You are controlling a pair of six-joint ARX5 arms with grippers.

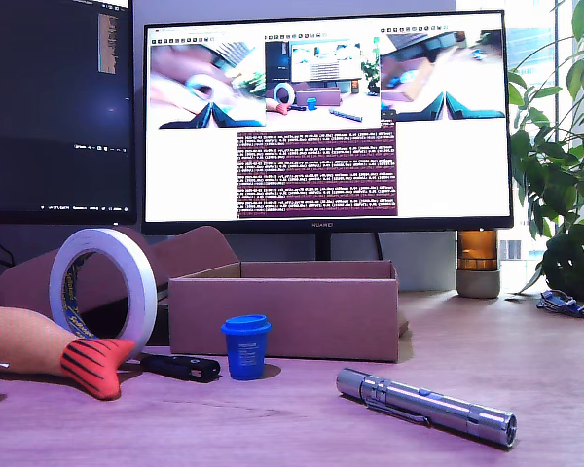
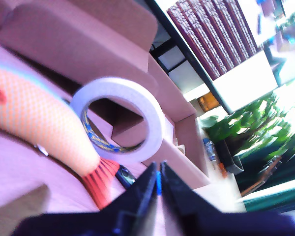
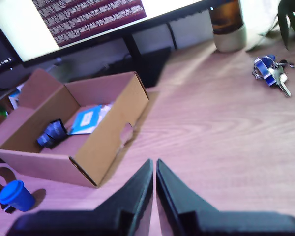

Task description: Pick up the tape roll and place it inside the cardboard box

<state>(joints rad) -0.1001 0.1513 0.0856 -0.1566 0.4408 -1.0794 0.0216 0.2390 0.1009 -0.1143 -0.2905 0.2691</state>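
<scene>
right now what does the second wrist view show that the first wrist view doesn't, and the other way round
Only the second wrist view shows the blue cup, the keys on the table, and a blue card and a dark object lying inside the cardboard box. Only the first wrist view shows the tape roll standing on edge, with the orange fish toy in front of it. Both show the box, the monitor, a plant and closed jaws.
</scene>
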